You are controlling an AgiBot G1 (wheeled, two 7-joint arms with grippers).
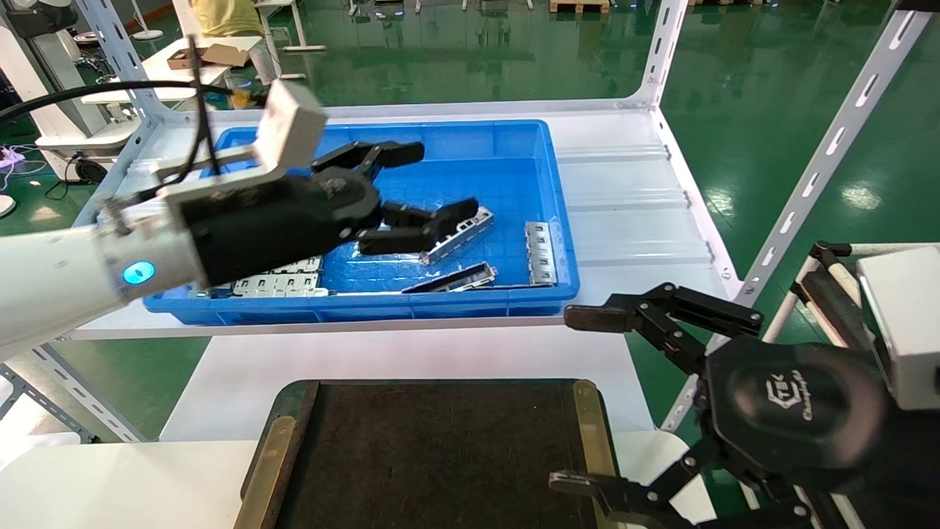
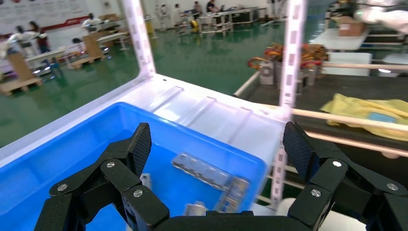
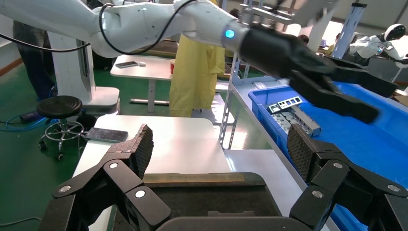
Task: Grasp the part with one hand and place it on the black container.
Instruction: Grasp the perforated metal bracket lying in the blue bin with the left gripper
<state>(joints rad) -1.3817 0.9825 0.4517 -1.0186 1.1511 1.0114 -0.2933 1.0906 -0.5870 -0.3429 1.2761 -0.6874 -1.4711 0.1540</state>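
Right now the part (image 1: 459, 235), a slim silver box bar with square openings, lies tilted on the floor of the blue bin (image 1: 558, 290), roughly mid-bin toward its right half, with the lower finger of the left end effector (image 1: 433, 184) over its near end. That end effector hovers above the bin with its fingers spread apart, nothing clamped between them. Just beside the part, a similar bar (image 1: 540, 252) lies along the bin's right wall, a darker strip (image 1: 452, 280) rests near the front wall, and wider silver plates (image 1: 283, 283) sit in the front-left corner. The bin stands on a white shelf (image 1: 624, 213). Nearer the robot, the black container (image 1: 433, 448) lies flat on the white tabletop (image 1: 235, 375), at its near edge. The right end effector (image 1: 580, 397) hovers off the container's right side, fingers wide apart and holding nothing.
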